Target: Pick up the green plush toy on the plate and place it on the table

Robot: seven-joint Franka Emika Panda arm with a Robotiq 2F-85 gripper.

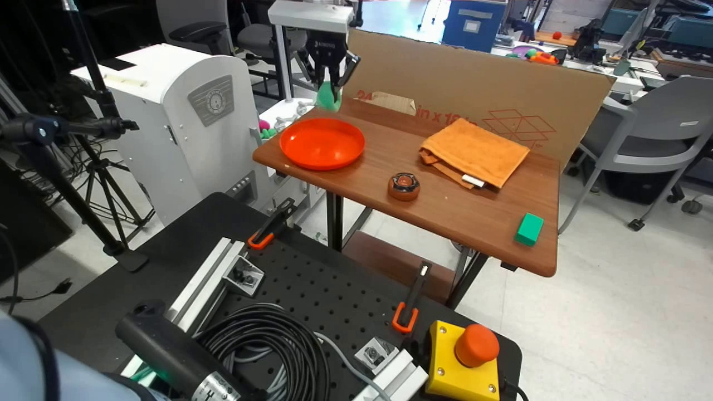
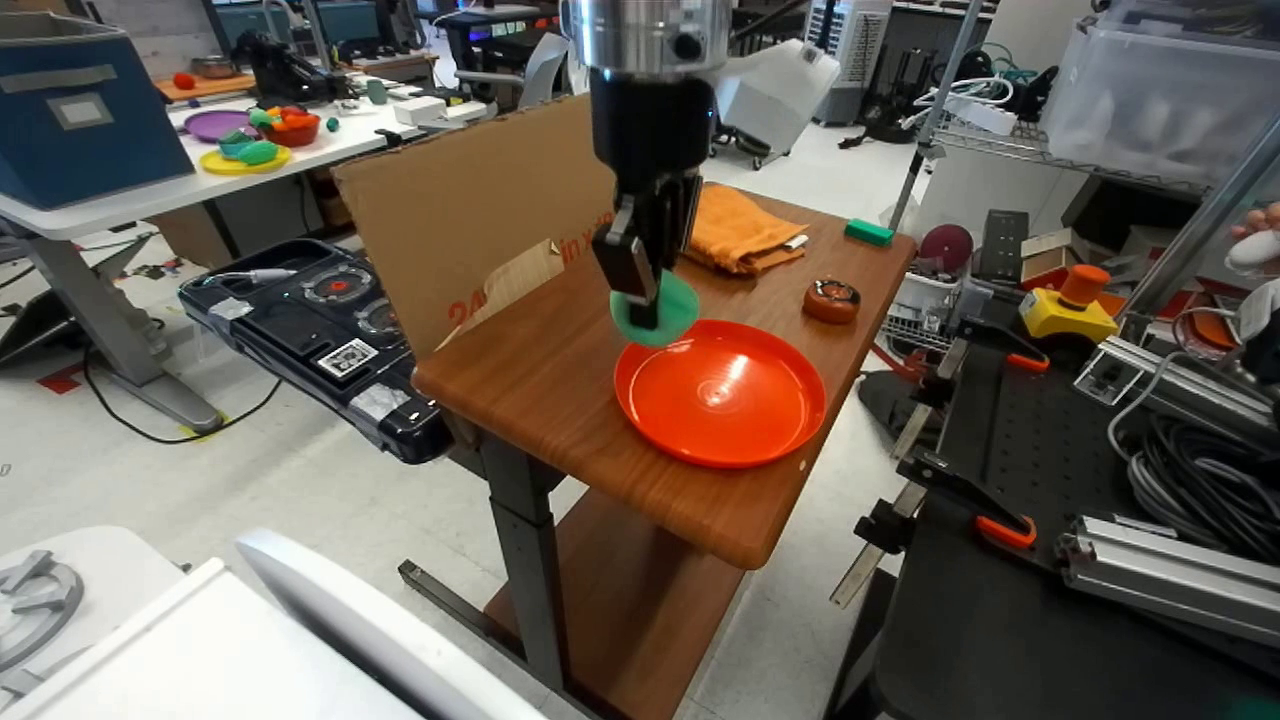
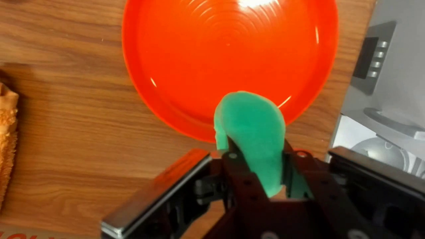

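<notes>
The green plush toy [image 1: 327,98] is teal-green and held in the air; it also shows in an exterior view [image 2: 672,308] and in the wrist view [image 3: 250,122]. My gripper [image 3: 258,146] is shut on it, with one finger on each side. The gripper also shows in both exterior views [image 1: 333,89] [image 2: 645,305]. The orange-red plate [image 1: 323,143] lies on the brown table [image 1: 462,214] with nothing on it; it also shows in an exterior view [image 2: 715,400]. The toy is above the plate's rim on the cardboard side; its exact height is hard to tell.
A cardboard panel [image 1: 445,83] stands along the table's back edge. An orange cloth [image 1: 476,150], a round brown object [image 1: 404,186] and a bright green block [image 1: 529,229] lie on the table. A white machine [image 1: 184,111] stands beside the plate's end.
</notes>
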